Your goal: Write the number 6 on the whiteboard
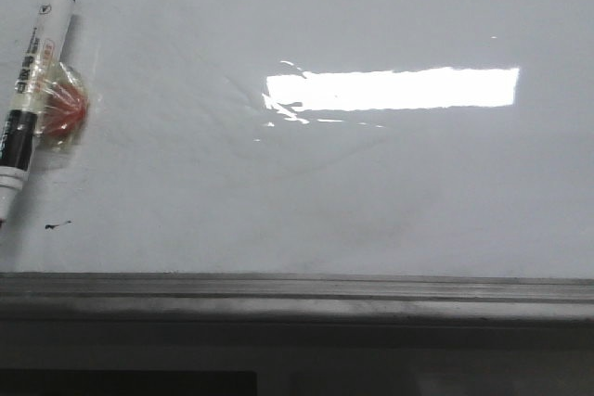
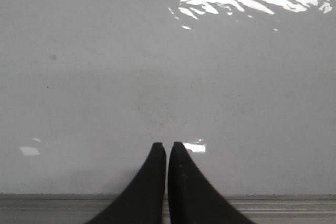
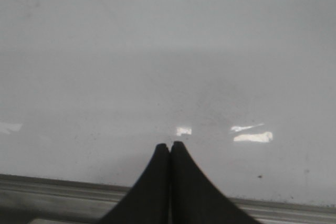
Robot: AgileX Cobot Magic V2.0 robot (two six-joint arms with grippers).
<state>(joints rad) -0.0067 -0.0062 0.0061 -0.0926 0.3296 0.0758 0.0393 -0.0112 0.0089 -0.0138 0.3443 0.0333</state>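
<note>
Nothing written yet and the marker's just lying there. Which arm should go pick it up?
Left, probably. The marker lies at the far left of the whiteboard, on the left arm's side. Both the left tool and right tool are shut and empty, neither showing the marker, so side decides it.

In front of me the only sign of the room's lighting is a bright rectangular glare point(image 1: 392, 88), a ceiling lamp mirrored in the glossy pale surface. Smaller white glints point(image 3: 253, 137) sit closer to me. Along the near side runs a grey metal edge strip point(image 1: 297, 296), and below it everything falls into darkness, nothing there distinguishable.
</note>
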